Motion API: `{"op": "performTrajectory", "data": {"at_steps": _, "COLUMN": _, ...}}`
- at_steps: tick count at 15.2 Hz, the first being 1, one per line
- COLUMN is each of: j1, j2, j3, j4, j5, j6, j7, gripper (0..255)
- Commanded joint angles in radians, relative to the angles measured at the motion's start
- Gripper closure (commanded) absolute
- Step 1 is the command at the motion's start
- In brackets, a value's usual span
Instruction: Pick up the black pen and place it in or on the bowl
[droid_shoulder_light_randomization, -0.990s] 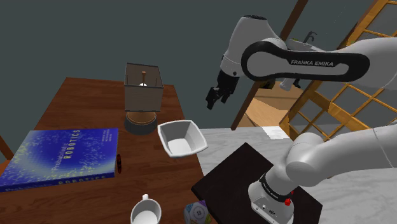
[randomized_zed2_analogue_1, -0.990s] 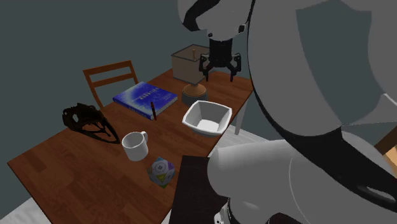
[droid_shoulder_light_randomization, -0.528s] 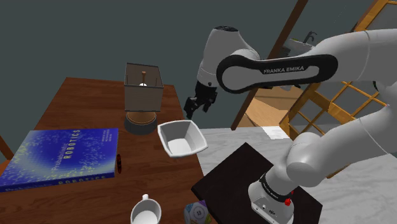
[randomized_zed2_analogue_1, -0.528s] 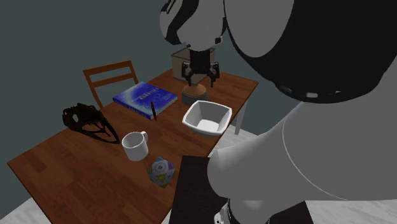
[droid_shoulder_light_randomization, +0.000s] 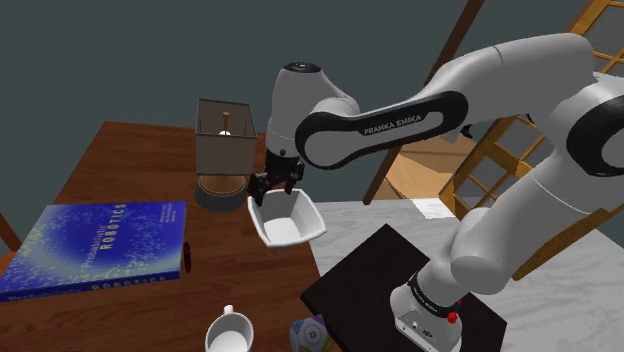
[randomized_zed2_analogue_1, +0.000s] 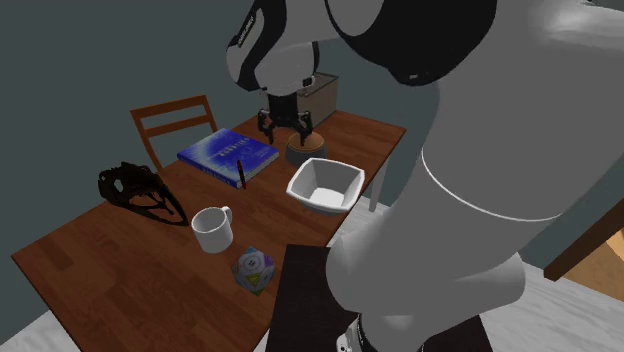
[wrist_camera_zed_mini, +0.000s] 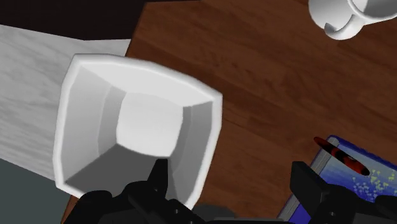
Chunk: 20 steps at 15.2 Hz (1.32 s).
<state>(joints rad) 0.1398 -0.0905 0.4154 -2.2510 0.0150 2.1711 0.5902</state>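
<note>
A dark grey wall (droid_shoulder_light_randomization: 100, 60) backs a brown wooden table (droid_shoulder_light_randomization: 130, 170), with pale grey floor (droid_shoulder_light_randomization: 560, 310) beside it. The shoulder view takes in wooden lattice frames (droid_shoulder_light_randomization: 520, 150) behind the robot. The second exterior view gives instead a chair (randomized_zed2_analogue_1: 170, 120) at the table's far side, and a black tangled object (randomized_zed2_analogue_1: 140, 190) and a small patterned ball (randomized_zed2_analogue_1: 254, 268) on the table.

The arm (droid_shoulder_light_randomization: 400, 115) rises from the black stand (droid_shoulder_light_randomization: 375, 265), bends over and runs toward the shoulder view's left, its wrist turned down.

A blue book (droid_shoulder_light_randomization: 95, 245) lies flat near the table's edge. A boxy thing (droid_shoulder_light_randomization: 223, 140) on a round base stands behind the white bowl (droid_shoulder_light_randomization: 285, 215) (square-rimmed, empty). A white mug (droid_shoulder_light_randomization: 228, 330) sits nearer the camera.

The gripper (droid_shoulder_light_randomization: 273, 190) points down just above the bowl's rim, on the side toward the box. In the wrist view its fingers (wrist_camera_zed_mini: 158, 173) stand wide apart with nothing between them, one over the bowl's rim.

The pen (droid_shoulder_light_randomization: 187, 258) (dark, with red on it in the wrist view) lies at the book's edge on the side toward the bowl, well apart from the gripper.
</note>
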Motion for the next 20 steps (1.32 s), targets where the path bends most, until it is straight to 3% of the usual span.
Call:
{"op": "performTrajectory", "data": {"at_steps": 1, "j1": 0.01, "j2": 0.074, "j3": 0.021, "j4": 0.041, "j5": -0.028, "j6": 0.026, "j7": 0.056, "gripper": 0}}
{"op": "performTrajectory", "data": {"at_steps": 8, "j1": 0.083, "j2": 0.35, "j3": 0.043, "j4": 0.245, "j5": -0.156, "j6": 0.059, "j7": 0.241, "gripper": 0}}
{"op": "performTrajectory", "data": {"at_steps": 17, "j1": 0.241, "j2": 0.707, "j3": 0.0, "j4": 0.615, "j5": -0.269, "j6": 0.016, "j7": 0.393, "gripper": 0}}
{"op": "performTrajectory", "data": {"at_steps": 20, "j1": 0.255, "j2": 0.743, "j3": -0.008, "j4": 0.638, "j5": -0.278, "j6": 0.029, "j7": 0.402, "gripper": 0}}
